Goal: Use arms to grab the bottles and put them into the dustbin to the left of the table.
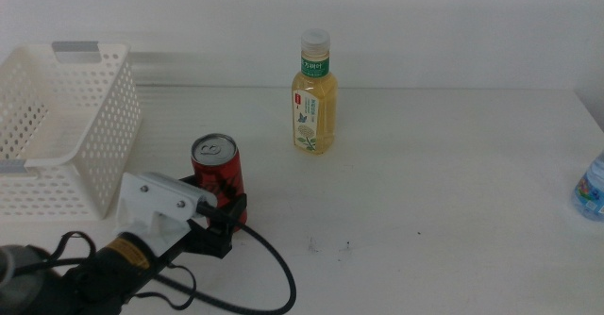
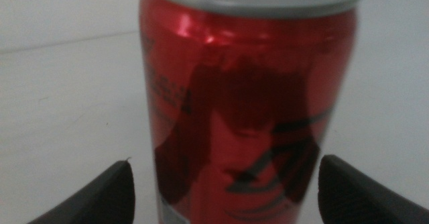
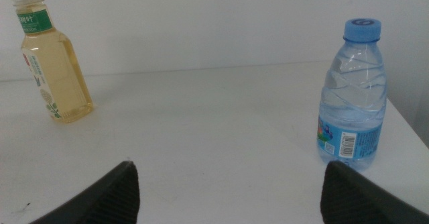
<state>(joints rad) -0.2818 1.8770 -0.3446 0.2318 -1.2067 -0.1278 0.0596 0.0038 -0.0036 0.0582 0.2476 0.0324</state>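
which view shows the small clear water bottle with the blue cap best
The right wrist view: the small clear plastic water bottle with the blue cap stands whole and upright on the white table, label and barcode visible. The middle view catches only a cropped sliver at its right edge. The left wrist view does not show it.

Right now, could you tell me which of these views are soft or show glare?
Left wrist view: the red can fills the frame, blurred, with a bright streak of glare near its top and a dark reflection lower down, between the left gripper's open jaws. Middle and right wrist views: evenly lit, reasonably sharp, with soft shadows.
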